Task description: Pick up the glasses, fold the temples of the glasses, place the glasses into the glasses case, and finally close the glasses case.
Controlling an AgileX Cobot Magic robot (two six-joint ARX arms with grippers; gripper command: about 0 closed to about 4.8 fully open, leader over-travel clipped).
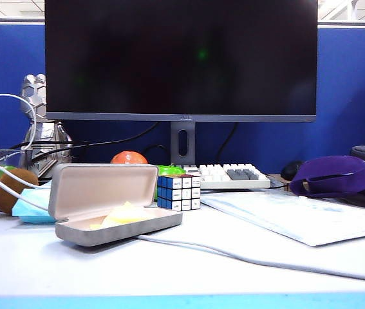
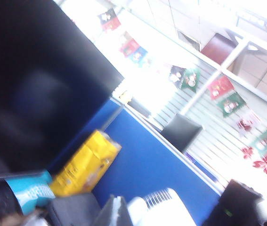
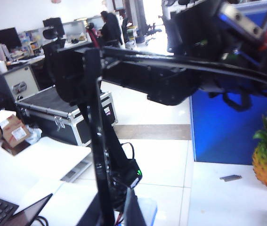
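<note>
My glasses case (image 1: pixel 114 206) lies open before the monitor (image 1: pixel 181 58), awaiting glasses; both claws are raised, the right nearly together, the left fully shut.

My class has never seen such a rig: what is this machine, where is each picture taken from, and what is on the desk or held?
This is a robot with two arms, each with a two-finger claw. The wide picture comes from a fixed camera facing the white desk; neither arm shows there. On it lie an open grey felt glasses case with yellow cloth, a coloured puzzle cube and a white keyboard. The other pictures come from wrist cameras. The right claw seems to grip black thin-framed glasses. The left claw, at its blurred picture's edge, is fully shut.
</note>
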